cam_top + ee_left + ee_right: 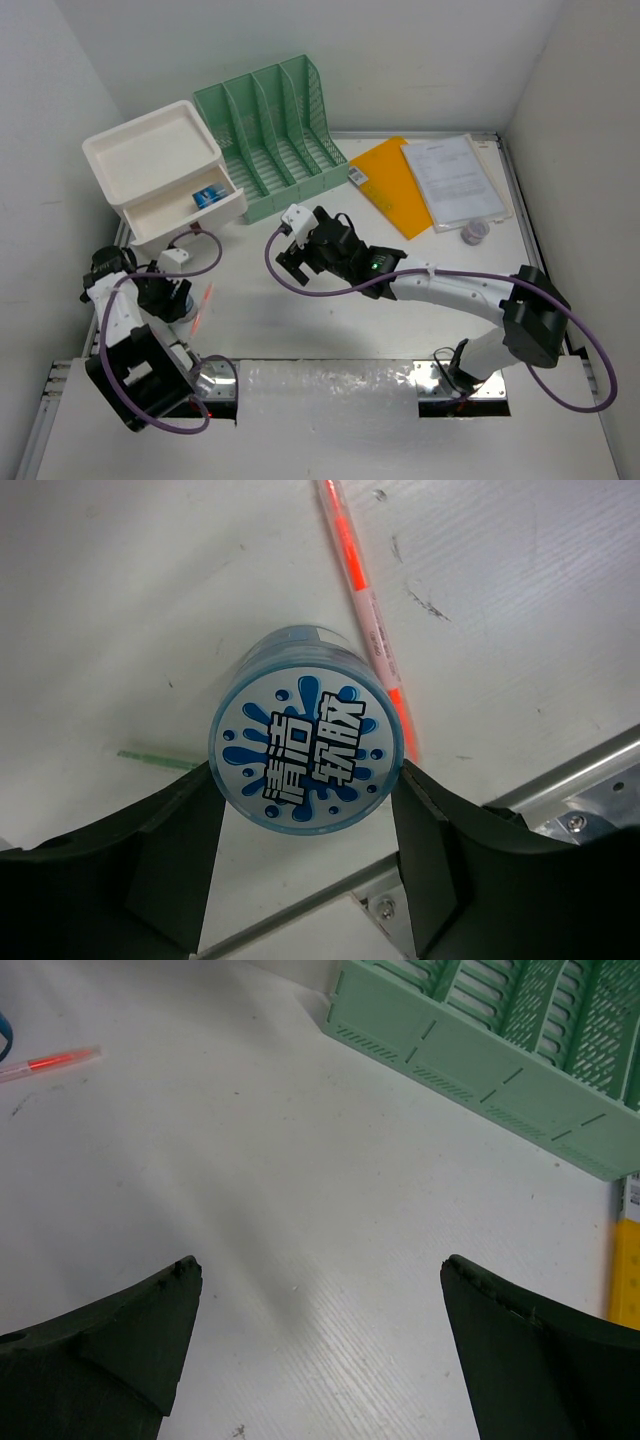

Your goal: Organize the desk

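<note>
Both over the desk (320,325), left hand (307,780) clamps a blue tub (305,742), right hand (320,1265) gapes wide, empty

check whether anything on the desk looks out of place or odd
A pink-orange pen lies loose on the desk beside the blue tub in the left gripper. The white box's drawer stands open, and a small jar sits alone by the papers.
</note>
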